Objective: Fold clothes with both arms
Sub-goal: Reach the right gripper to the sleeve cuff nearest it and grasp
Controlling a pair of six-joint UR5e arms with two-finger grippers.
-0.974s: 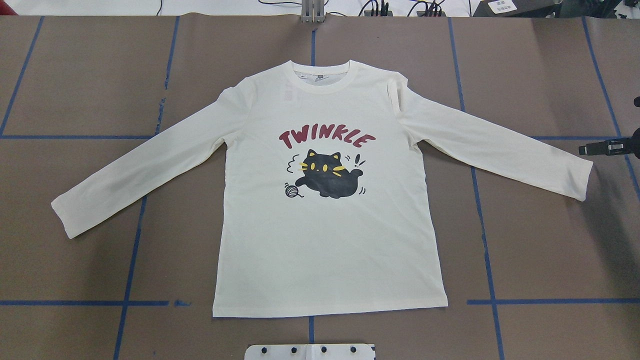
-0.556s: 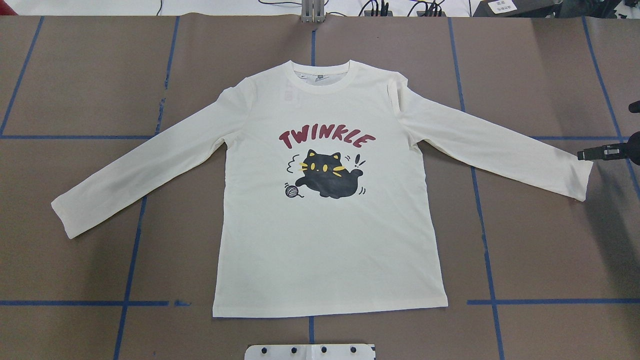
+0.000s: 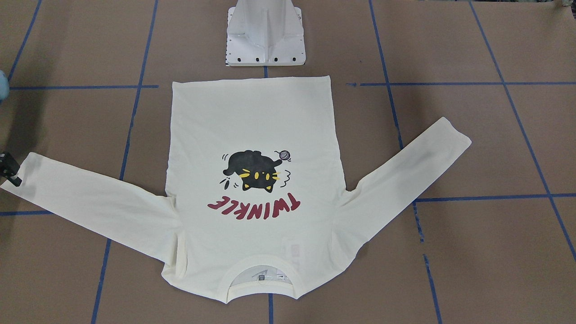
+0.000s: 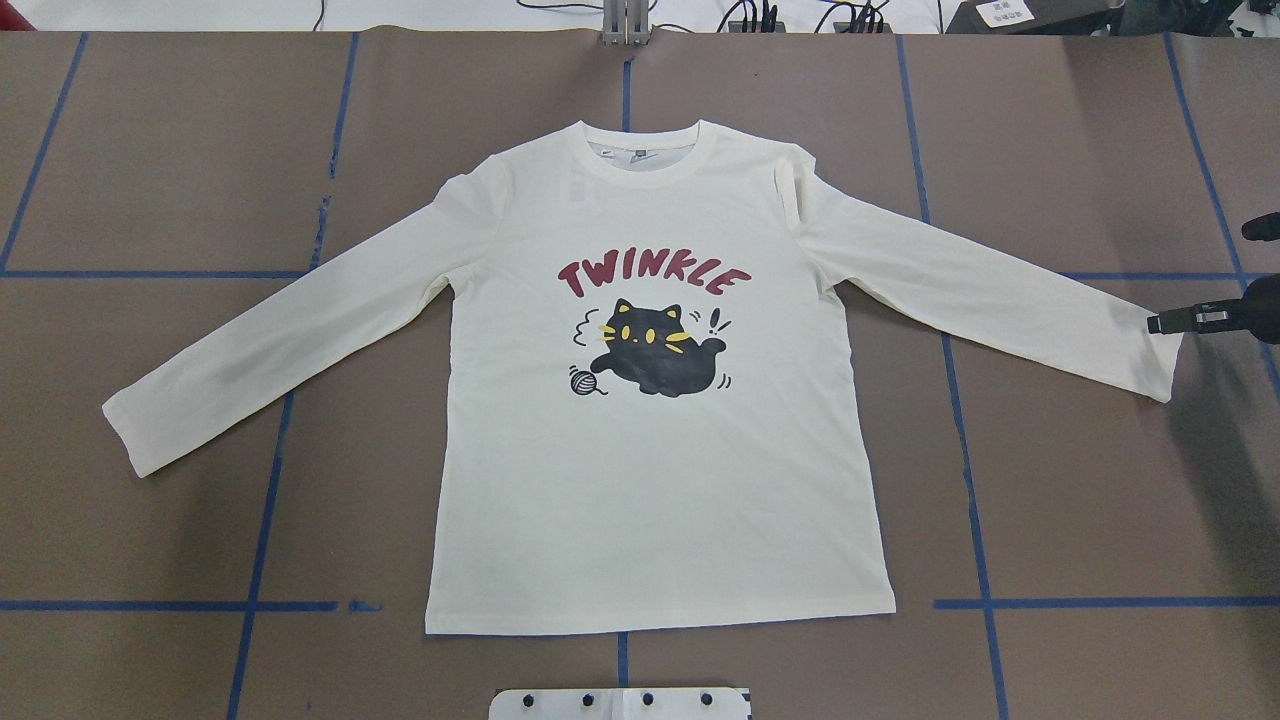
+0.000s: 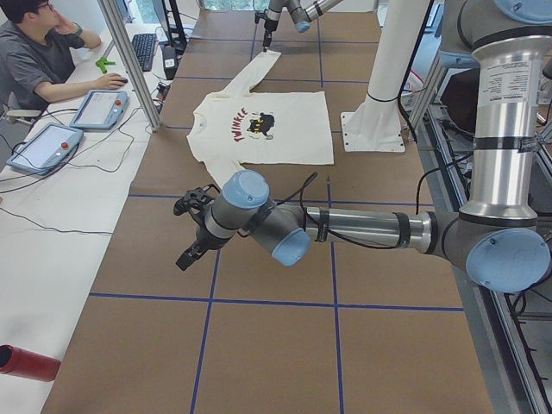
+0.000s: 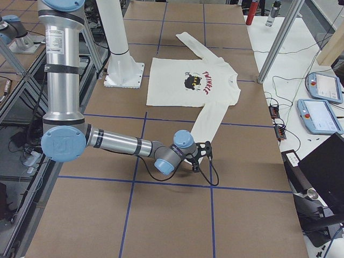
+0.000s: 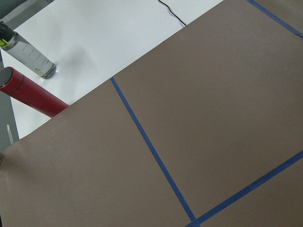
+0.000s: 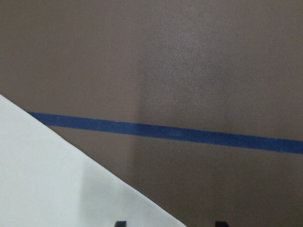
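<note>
The cream long-sleeved T-shirt (image 4: 650, 450) lies flat and print-up on the brown table, both sleeves spread out; the black cat and red "TWINKLE" show (image 3: 254, 202). My right gripper (image 6: 200, 157) is down at table level at the end of the shirt's right sleeve cuff (image 4: 1160, 360), one black fingertip (image 4: 1158, 323) just over the cuff's edge. In the right wrist view its two fingertips stand apart, open, with the cream sleeve (image 8: 57, 184) beside them. My left gripper (image 5: 185, 233) hangs over bare table far from the shirt, seen only from the side, so I cannot tell its state.
The white pedestal base (image 3: 265, 40) stands at the shirt's hem side. Blue tape lines (image 4: 260, 500) cross the table. A red cylinder (image 7: 28, 97) and a clear bottle (image 7: 28, 54) lie beyond the left end. A person (image 5: 43, 60) sits at a side desk with tablets.
My right gripper's fingertip has shifted toward the robot's side and slightly inward, from beside the cuff to over its edge. The shirt has not moved.
</note>
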